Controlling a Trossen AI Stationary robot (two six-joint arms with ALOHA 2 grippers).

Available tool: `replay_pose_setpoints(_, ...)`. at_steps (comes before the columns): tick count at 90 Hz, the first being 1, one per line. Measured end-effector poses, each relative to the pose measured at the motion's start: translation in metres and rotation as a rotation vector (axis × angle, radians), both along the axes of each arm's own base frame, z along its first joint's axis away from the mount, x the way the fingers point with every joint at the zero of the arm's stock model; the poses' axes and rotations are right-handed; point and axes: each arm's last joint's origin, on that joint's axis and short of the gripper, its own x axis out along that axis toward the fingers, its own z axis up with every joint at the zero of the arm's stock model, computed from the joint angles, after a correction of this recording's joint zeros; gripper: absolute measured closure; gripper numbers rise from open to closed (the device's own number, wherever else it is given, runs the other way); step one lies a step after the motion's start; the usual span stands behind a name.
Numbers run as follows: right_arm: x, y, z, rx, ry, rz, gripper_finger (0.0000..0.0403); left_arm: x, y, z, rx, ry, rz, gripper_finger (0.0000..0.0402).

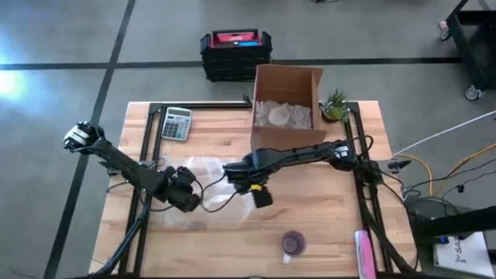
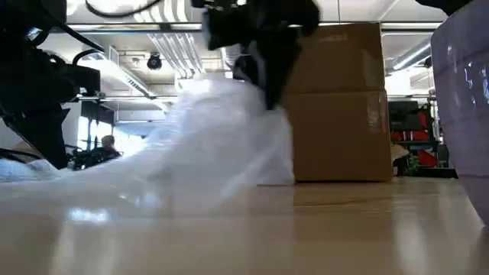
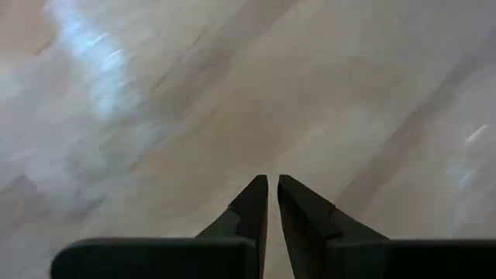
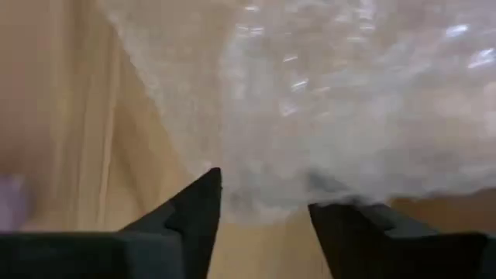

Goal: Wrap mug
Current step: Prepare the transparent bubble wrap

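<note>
Purple mug [image 2: 462, 99] unlabelled; box [image 2: 341, 103] print illegible.

mug [image 2: 466, 99]: cut off at low view's edge | table [image 3: 232, 101]: perhaps motion-blurred

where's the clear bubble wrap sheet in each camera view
High view: the clear bubble wrap sheet lies mid-table, between the two arms.
Low view: left and centre, a pale heap.
Left wrist view: a hazy patch that may be it; cannot tell.
Right wrist view: fills the upper right.
Shared landmark: the brown cardboard box behind it.
</note>
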Motion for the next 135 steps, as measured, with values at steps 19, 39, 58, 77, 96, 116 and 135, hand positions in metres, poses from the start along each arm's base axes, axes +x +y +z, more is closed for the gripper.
replay_pose_setpoints(19,-0.011,-0.001,0.007,-0.003,0.020,-0.005,0.0182,0.001,0.000,0.000,0.002,-0.009,-0.004,0.0381)
replay_pose_setpoints(39,-0.041,-0.003,0.029,-0.003,0.004,-0.039,0.0175,0.001,-0.002,0.000,-0.001,-0.009,-0.027,0.0381)
replay_pose_setpoints(58,-0.096,-0.006,0.019,0.016,-0.195,-0.100,0.0191,0.005,-0.004,0.001,-0.004,-0.037,-0.076,0.0381)
replay_pose_setpoints(77,-0.126,-0.008,-0.033,0.077,-0.580,-0.078,0.0206,0.006,-0.005,0.002,0.000,-0.049,-0.094,0.0381)
replay_pose_setpoints(96,-0.125,-0.011,-0.088,-0.026,-0.857,-0.046,0.0207,0.008,-0.006,0.002,-0.011,-0.073,-0.091,0.0381)
replay_pose_setpoints(116,-0.104,-0.010,-0.144,-0.048,-0.841,-0.029,0.0217,0.010,-0.007,0.003,-0.025,-0.101,-0.089,0.0381)
replay_pose_setpoints(135,-0.086,-0.003,-0.137,-0.061,-0.647,0.001,0.0322,0.011,-0.007,0.003,-0.027,-0.101,-0.087,0.0381)
